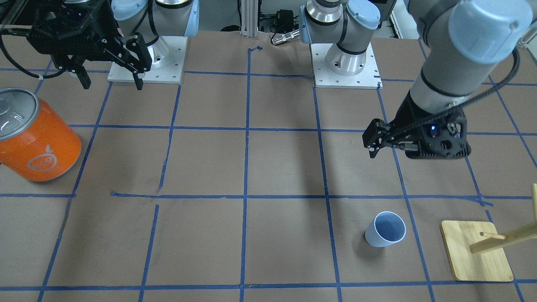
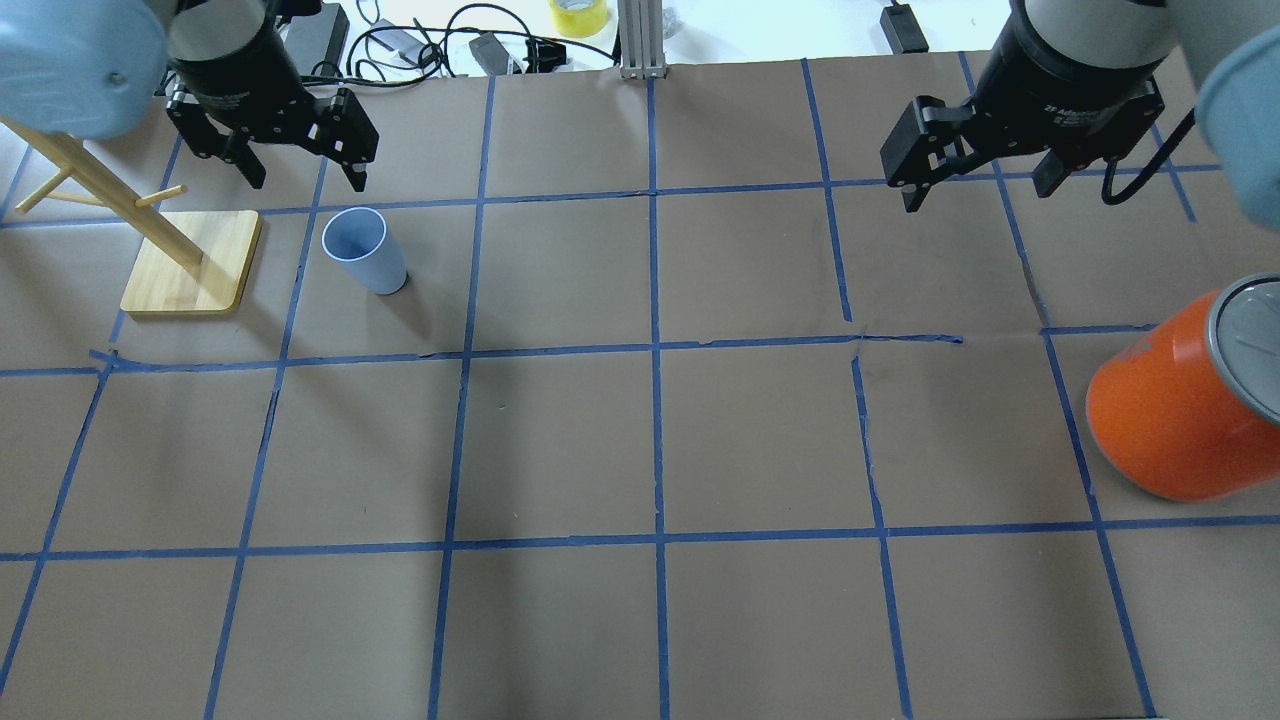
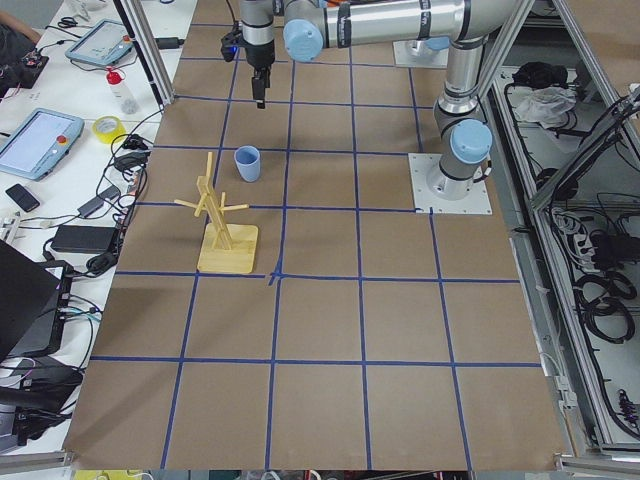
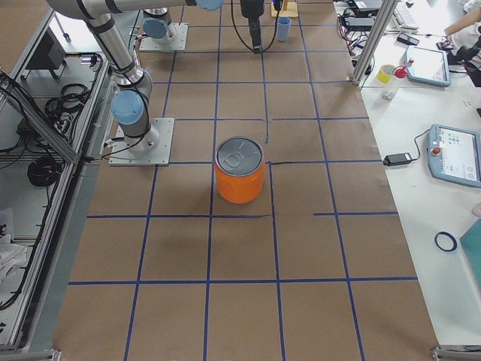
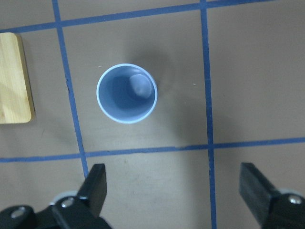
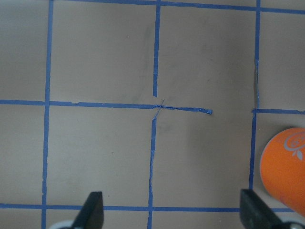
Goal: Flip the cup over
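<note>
The cup (image 1: 385, 229) is a small pale bluish-white tumbler that stands upright, mouth up, on the brown table. It also shows in the overhead view (image 2: 363, 250), the left side view (image 3: 247, 163) and the left wrist view (image 5: 127, 93). My left gripper (image 2: 305, 175) is open and empty. It hangs well above the table, to the robot side of the cup (image 1: 374, 144). In the left wrist view the cup lies ahead of the open fingers (image 5: 95, 186), not between them. My right gripper (image 2: 978, 188) is open and empty, high over the table's other half (image 1: 112, 83).
A large orange can (image 2: 1180, 410) with a silver top stands on the robot's right side (image 1: 40, 138). A wooden peg rack on a flat base (image 2: 190, 262) stands close beside the cup (image 1: 474, 251). Blue tape lines grid the table.
</note>
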